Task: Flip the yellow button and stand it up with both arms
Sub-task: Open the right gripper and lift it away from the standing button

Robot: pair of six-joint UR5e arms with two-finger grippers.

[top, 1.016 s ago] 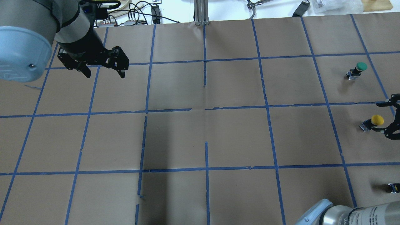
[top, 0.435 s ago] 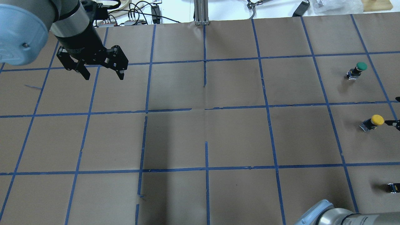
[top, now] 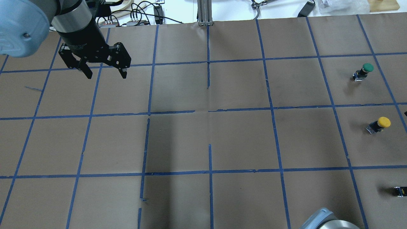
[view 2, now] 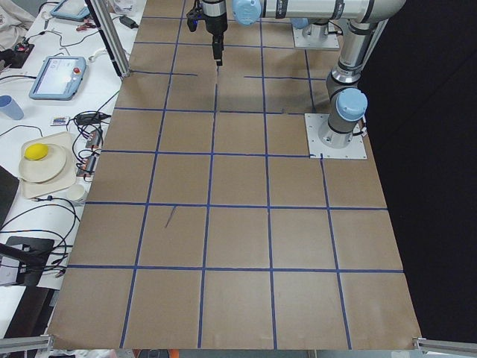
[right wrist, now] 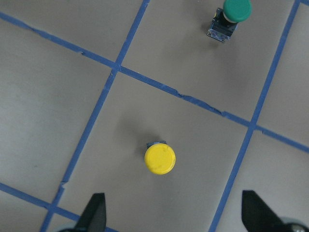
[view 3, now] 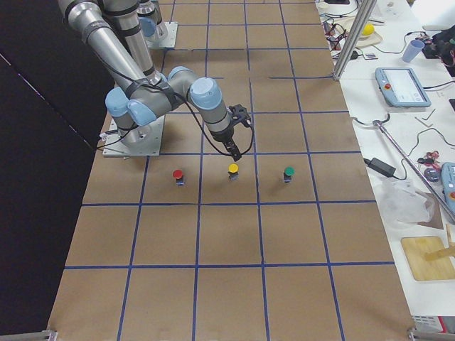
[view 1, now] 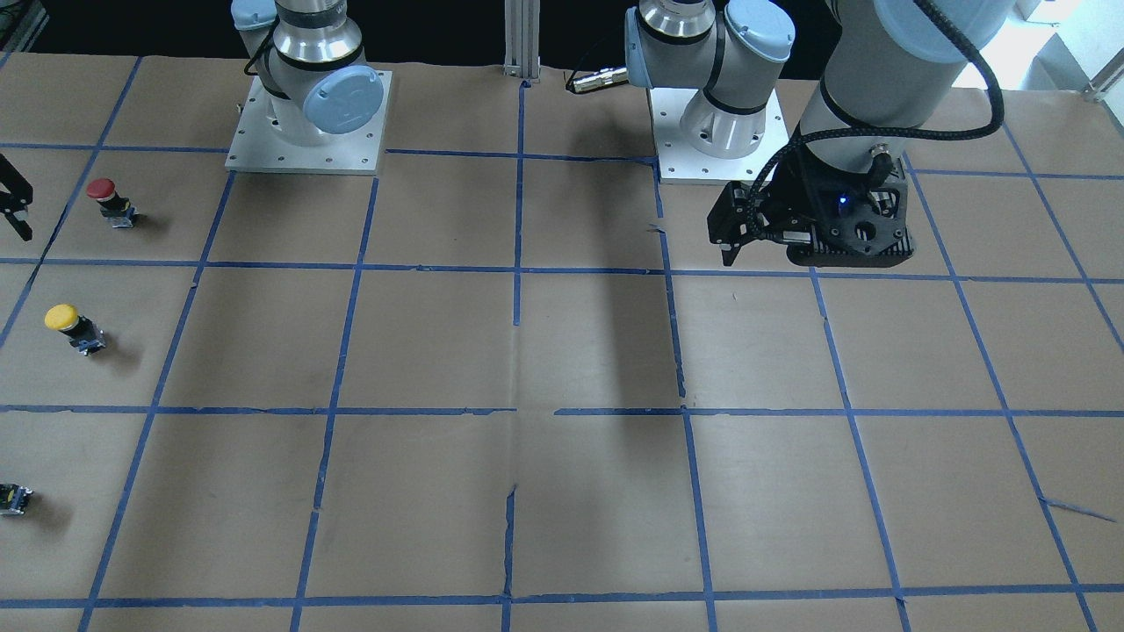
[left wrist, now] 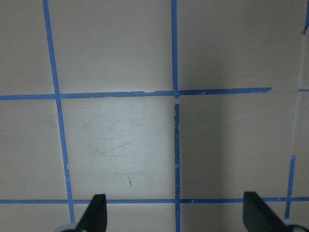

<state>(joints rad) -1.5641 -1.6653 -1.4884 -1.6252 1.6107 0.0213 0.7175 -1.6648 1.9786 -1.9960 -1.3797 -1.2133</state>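
Note:
The yellow button [top: 380, 124] stands upright, cap up, at the table's right side; it also shows in the front view [view 1: 66, 323] and the right side view [view 3: 232, 171]. In the right wrist view the yellow button [right wrist: 160, 159] lies below and ahead of my right gripper [right wrist: 175, 215], which is open, empty and raised above it. One right finger [view 1: 16, 215] shows at the front view's left edge. My left gripper [top: 106, 75] is open and empty, far away over the table's left back part; its wrist view [left wrist: 176, 215] shows only bare paper.
A green-capped button [top: 365, 70] stands behind the yellow one. A red-capped button [view 1: 107, 197] stands on its near side, toward the robot. Its dark base shows at the overhead view's right edge. Blue tape lines grid the brown paper table [top: 210, 140].
My right gripper, whose open fingers flanked the yellow button, has drawn back out of the overhead view's right edge. The button stays standing. The left gripper has shifted slightly.

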